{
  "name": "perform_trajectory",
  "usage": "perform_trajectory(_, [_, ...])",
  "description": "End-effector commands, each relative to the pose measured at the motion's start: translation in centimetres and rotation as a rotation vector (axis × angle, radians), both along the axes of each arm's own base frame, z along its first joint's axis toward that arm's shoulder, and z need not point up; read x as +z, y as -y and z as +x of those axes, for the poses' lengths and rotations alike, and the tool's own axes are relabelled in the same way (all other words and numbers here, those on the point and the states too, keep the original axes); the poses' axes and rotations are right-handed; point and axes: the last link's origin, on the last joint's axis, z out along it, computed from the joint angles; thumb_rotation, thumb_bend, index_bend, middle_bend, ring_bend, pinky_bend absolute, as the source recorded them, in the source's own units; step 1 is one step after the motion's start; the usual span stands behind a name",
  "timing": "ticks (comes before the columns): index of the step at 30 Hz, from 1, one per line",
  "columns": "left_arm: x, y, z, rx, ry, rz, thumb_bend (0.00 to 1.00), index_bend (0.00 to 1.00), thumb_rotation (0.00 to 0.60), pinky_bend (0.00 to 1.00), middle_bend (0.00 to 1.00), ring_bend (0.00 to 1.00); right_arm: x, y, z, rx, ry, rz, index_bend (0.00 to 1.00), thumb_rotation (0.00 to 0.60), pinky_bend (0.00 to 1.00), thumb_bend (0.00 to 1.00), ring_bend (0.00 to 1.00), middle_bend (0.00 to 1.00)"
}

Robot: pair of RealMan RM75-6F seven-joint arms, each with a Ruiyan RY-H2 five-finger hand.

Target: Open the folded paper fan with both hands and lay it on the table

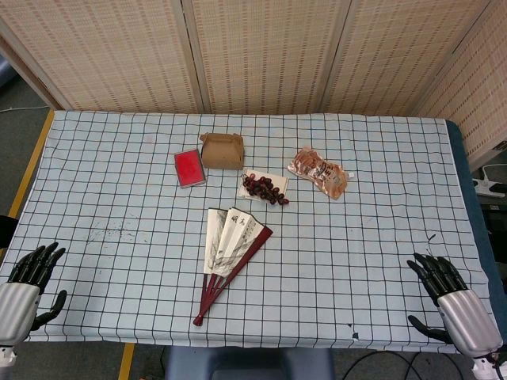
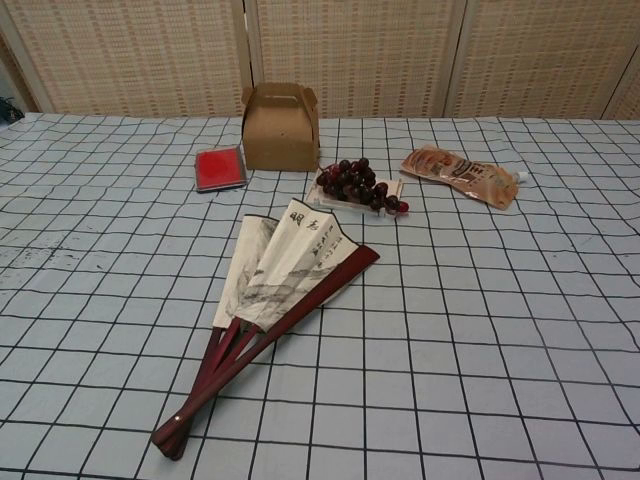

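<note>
Fan, head view: paper fan with dark red wooden ribs and ink-painted cream leaf (image 1: pixel 228 257) lies flat on the blue-and-black checked tablecloth (image 1: pixel 119 198), partly spread, pivot toward the near edge, leaf pointing away.
Left hand, head view: black-fingered left hand (image 1: pixel 32 277) sits at the near left table edge, fingers spread, holding nothing, well apart from the fan.
Right hand, head view: black-fingered right hand (image 1: pixel 444 289) sits at the near right edge, fingers apart, holding nothing.
Other items, head view: flat red square case (image 1: pixel 189 167) lies beside a brown cardboard carry box (image 1: pixel 221 150); dark grapes on a white tray (image 1: pixel 265 188) sit just beyond the fan; an orange plastic snack pouch (image 1: pixel 318 171) lies to the right.
Fan, chest view: leaf opened only part way, red end guard along its right side, ribs gathered near the bottom.
Hands, chest view: neither shows.
</note>
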Motion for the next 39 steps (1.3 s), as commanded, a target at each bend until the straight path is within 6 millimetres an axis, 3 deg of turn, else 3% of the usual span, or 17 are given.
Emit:
perform_trajectory(1, [-0.1,0.1,0.1,-0.008,-0.004,0.000,0.46,0.00,0.600,0.12,0.00,0.00,0.1,-0.1,0.0,-0.001,0.006,0.001,0.00,0.600,0.00,0.14,0.00,0.00])
perform_trajectory(6, [-0.4,0.2,0.3,-0.014,-0.006,-0.008,0.46,0.00,0.600,0.12,0.00,0.00,-0.5,-0.1,0.2,0.013,-0.004,0.016,0.00,0.600,0.00,0.14,0.00,0.00])
perform_trajectory(14, [-0.1,0.0,0.3,-0.037,0.043,0.002,0.46,0.00,0.600,0.11,0.00,0.00,-5.1,2.3,1.3,0.095,-0.061,0.062,0.00,0.600,0.00,0.14,0.00,0.00])
perform_trajectory(21, [-0.5,-0.6,0.2,-0.043,0.056,0.004,0.46,0.00,0.600,0.11,0.00,0.00,-10.5,7.0,6.3,0.213,-0.122,0.153,0.01,0.600,0.00,0.14,0.00,0.00])
perform_trajectory(28, [0.1,-1.6,-1.0,-0.016,0.088,0.070,0.45,0.00,0.600,0.11,0.00,0.00,-17.2,11.6,11.5,0.303,-0.193,0.193,0.09,0.600,0.00,0.14,0.00,0.00])
perform_trajectory(34, [0.0,-2.1,-1.3,-0.048,0.084,0.072,0.45,0.00,0.600,0.11,0.00,0.00,-22.2,13.8,14.8,0.349,-0.192,0.220,0.17,0.600,0.00,0.15,0.00,0.00])
perform_trajectory(39, [0.5,-2.5,-1.6,-0.046,0.096,0.089,0.45,0.00,0.600,0.11,0.00,0.00,-25.1,14.8,16.0,0.362,-0.164,0.219,0.21,0.600,0.00,0.18,0.00,0.00])
